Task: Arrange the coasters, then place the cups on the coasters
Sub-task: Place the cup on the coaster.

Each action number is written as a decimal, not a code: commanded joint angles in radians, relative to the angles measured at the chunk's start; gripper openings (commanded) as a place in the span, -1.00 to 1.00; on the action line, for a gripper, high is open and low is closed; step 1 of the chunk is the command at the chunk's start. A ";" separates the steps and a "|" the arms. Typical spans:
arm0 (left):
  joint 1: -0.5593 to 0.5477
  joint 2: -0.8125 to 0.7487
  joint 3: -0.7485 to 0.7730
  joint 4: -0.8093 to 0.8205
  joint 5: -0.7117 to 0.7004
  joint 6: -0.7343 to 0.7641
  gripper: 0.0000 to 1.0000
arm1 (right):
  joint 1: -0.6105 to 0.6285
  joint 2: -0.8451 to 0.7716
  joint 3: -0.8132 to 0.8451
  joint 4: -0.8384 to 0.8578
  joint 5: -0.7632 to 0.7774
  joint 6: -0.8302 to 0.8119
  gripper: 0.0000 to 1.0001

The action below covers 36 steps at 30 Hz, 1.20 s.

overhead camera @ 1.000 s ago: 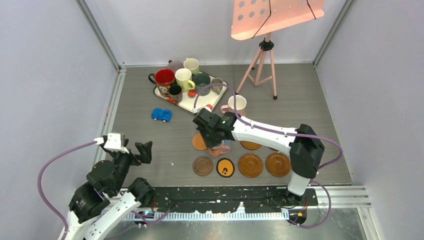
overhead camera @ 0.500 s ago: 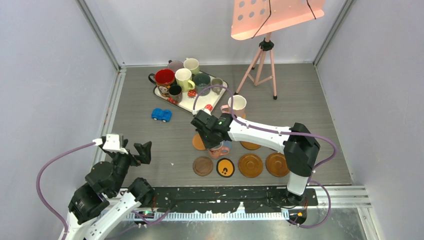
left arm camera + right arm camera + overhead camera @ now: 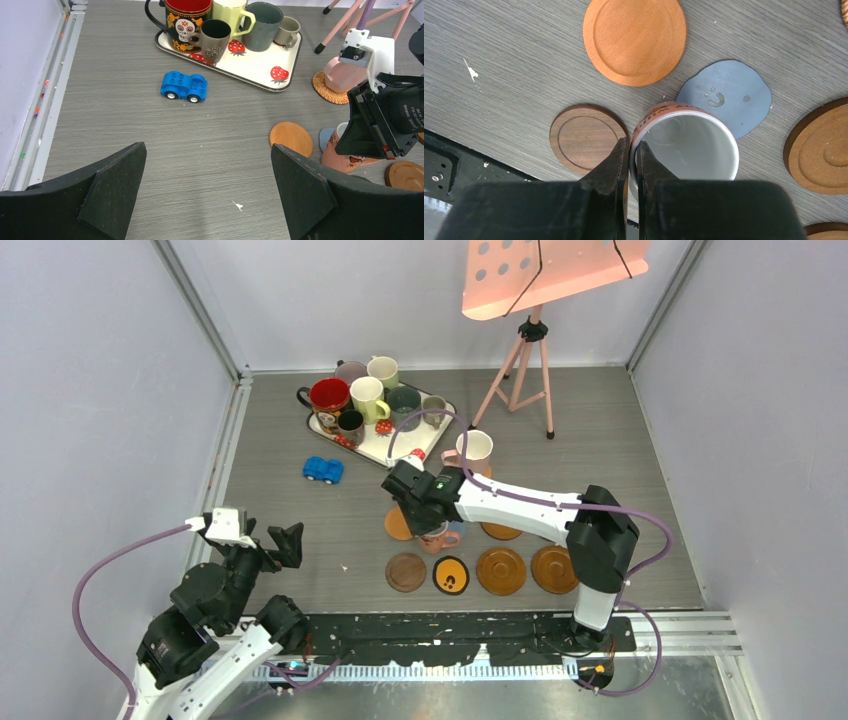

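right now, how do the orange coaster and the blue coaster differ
The orange coaster is round with a raised rim; the blue coaster is an uneven blob with a smiley mark. The orange coaster shows whole; the pink mug in the right gripper hides part of the blue coaster. Both lie flat.

Pale lilac walls (image 3: 100, 390) rise behind and beside the pink tripod stand (image 3: 531, 332), with grey wood-grain tabletop (image 3: 600, 455) under its feet.
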 commanded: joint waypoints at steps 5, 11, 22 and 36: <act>-0.003 -0.009 0.000 0.049 0.006 0.000 0.99 | -0.014 -0.001 -0.007 -0.014 0.056 -0.001 -0.90; -0.003 -0.011 0.000 0.050 0.006 0.001 0.99 | -0.013 -0.018 0.017 0.028 0.008 -0.028 -0.89; -0.003 -0.001 0.000 0.047 0.005 0.000 0.99 | -0.013 -0.124 0.027 0.019 0.127 -0.153 -0.89; -0.003 0.009 -0.003 0.052 0.003 0.002 0.99 | -0.077 -0.187 -0.158 0.171 0.054 -0.190 -0.89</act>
